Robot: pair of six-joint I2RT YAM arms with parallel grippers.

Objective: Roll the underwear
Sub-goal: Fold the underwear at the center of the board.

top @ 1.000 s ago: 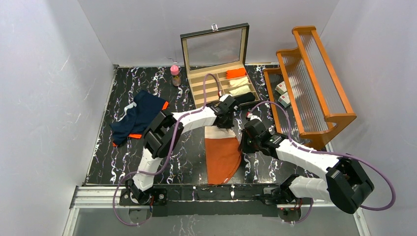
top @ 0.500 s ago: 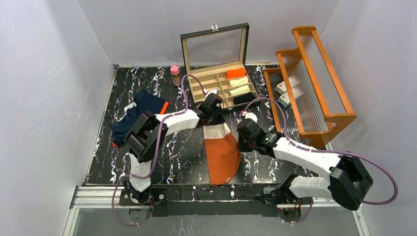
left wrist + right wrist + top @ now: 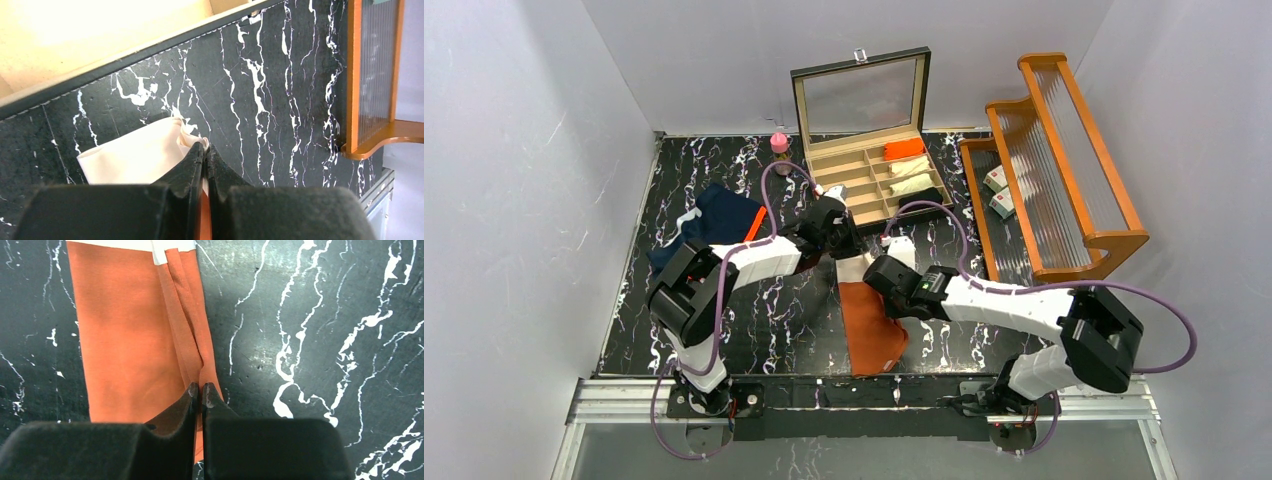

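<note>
Two pieces of underwear are counted: one rust-orange underwear [image 3: 871,330] at the centre, one navy blue underwear [image 3: 719,212] at the left. One compartment box [image 3: 854,172], one pink bottle [image 3: 779,150] and one wooden rack [image 3: 1117,238] are seen.

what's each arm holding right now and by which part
The left gripper has its jaws shut on one end of the white waistband of the rust-orange underwear; the right gripper pinches a fold along its orange side edge.

Probably a robotics lab: bare grey walls [image 3: 524,150] enclose a marbled table [image 3: 634,320] edged by aluminium rail [image 3: 624,398].
</note>
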